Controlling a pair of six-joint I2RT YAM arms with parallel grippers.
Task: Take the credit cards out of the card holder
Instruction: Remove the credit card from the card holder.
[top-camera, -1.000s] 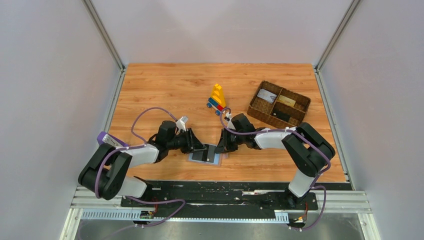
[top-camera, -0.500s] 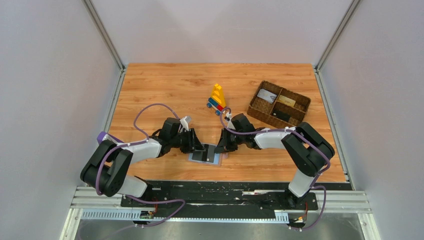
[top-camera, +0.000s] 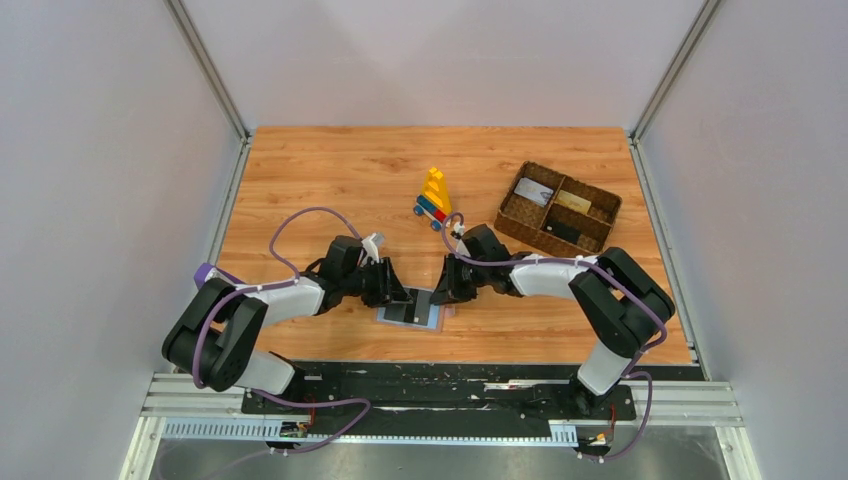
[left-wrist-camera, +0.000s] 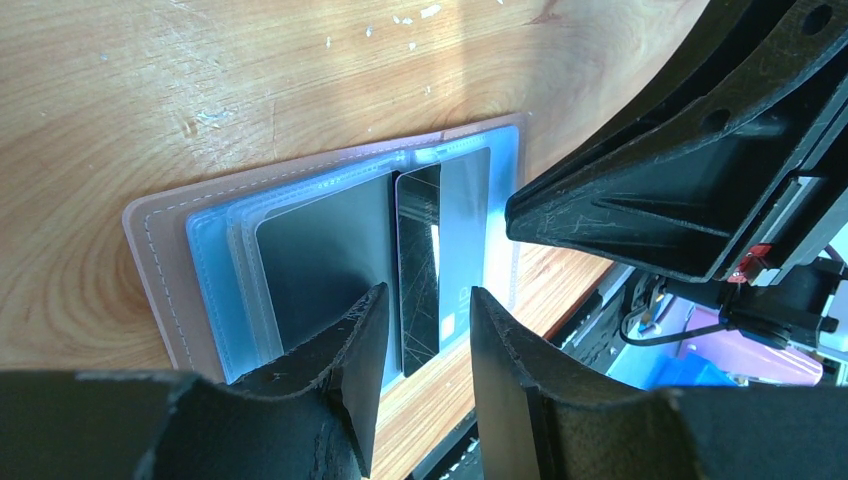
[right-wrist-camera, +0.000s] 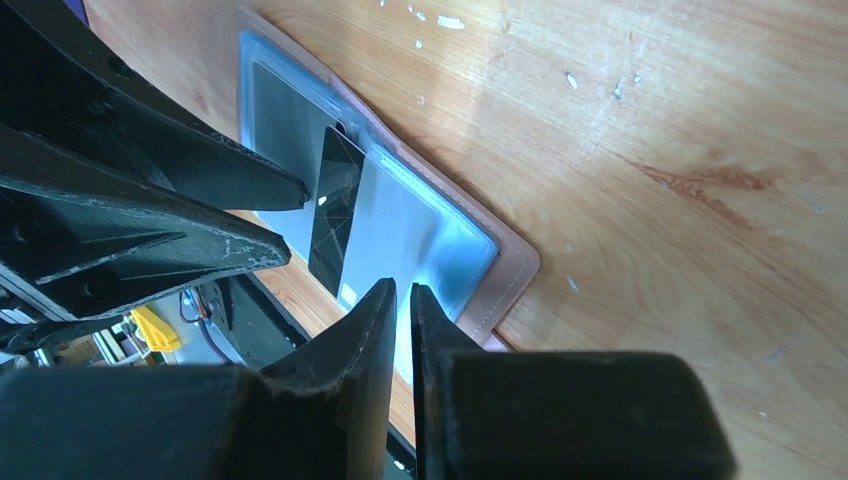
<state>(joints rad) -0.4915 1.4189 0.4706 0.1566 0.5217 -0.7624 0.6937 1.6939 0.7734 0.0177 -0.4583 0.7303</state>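
well, i judge this job mostly done: three credit cards lie in the woven basket (top-camera: 515, 222) well beyond my right fingers (top-camera: 445, 290), a greyish-white one (top-camera: 535, 192), a tan-gold one (top-camera: 572, 201) and a black one (top-camera: 566, 230). what is left sits between the two sets of fingers. the card holder (left-wrist-camera: 205, 270) lies opened flat on the worktop (top-camera: 330, 170), and one narrow black card (left-wrist-camera: 418, 270) stands along its middle fold, poking out past the sleeve edge. my left fingers (top-camera: 398, 292) are parted a little, the gap lined up right over that card, with nothing gripped. my right fingers are nearly together, only a slit between them, holding nothing, poised over the far panel; i cannot tell if they press on it. the pockets either side of the card look dark, so i cannot say whether more cards hide there. i reckon pinching out this black one is the step in hand
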